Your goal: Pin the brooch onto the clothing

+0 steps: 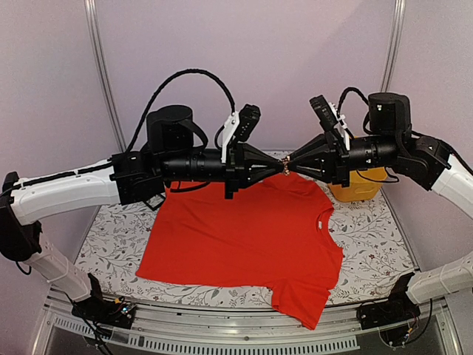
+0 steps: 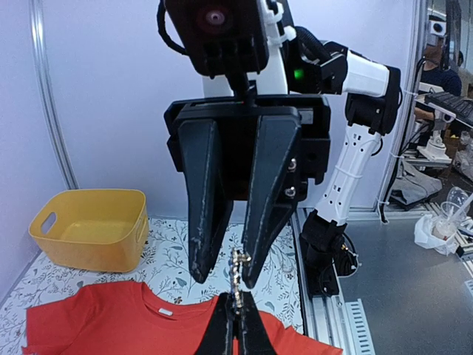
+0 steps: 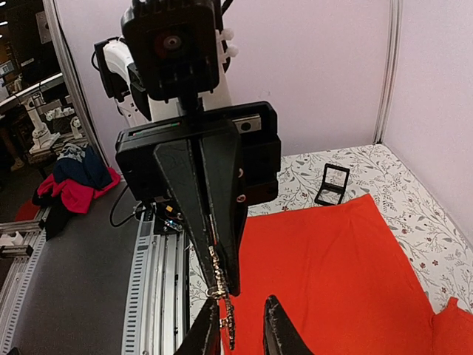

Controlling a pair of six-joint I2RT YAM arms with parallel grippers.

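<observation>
Where left pincer (image 2: pixel 236 327) pinches it, brooch (image 2: pixel 238 272) glints: thin silver-gold cluster. Right pincer (image 3: pixel 240 303) spread opposite, tips flanking it. Red T-shirt (image 1: pixel 244 237) flat beneath; yellow basket (image 1: pixel 360 186) behind right pincer.

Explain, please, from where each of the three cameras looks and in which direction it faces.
Top external: above and behind the arm bases, looking down at the T-shirt on the table; both arms show, left hand facing right hand.
Left wrist: on the left arm, facing the right hand and yellow basket; its own fingertips show at the bottom.
Right wrist: on the right arm, facing the left hand and black display box; its own fingertips show below.
Shared: both wrist views show the brooch and T-shirt.
</observation>
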